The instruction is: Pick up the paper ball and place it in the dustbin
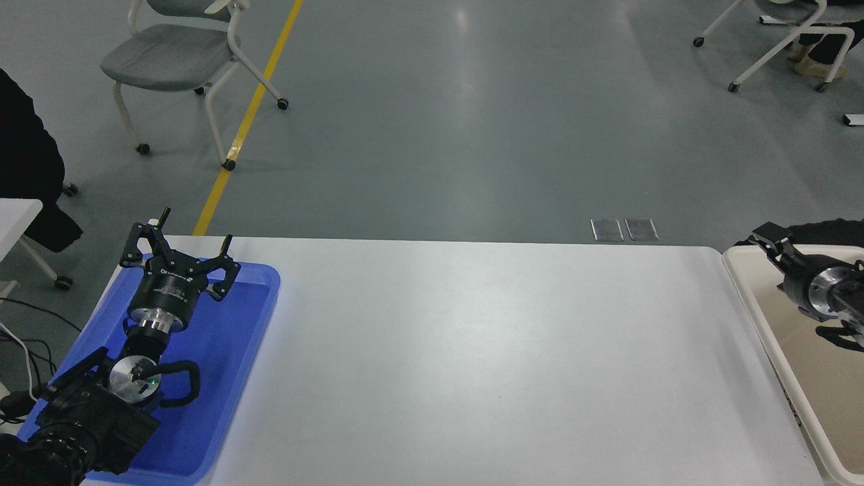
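The dustbin [757, 316] is a cream bin at the table's right end, cut off by the picture's edge. My right gripper [775, 243] hangs over the bin's far left corner, pointing away from me, open with nothing between its fingers. The paper ball does not show anywhere; the part of the bin's inside that I can see holds only the arm's shadow. My left gripper [185, 241] is parked open above the blue tray [223, 378] at the lower left.
The white table [472, 351] stretches between the tray and the bin. A dark curved object [833, 228] sits behind the bin. Wheeled chairs [182, 54] stand on the grey floor beyond, and a dark-clothed person [27, 162] is at the far left.
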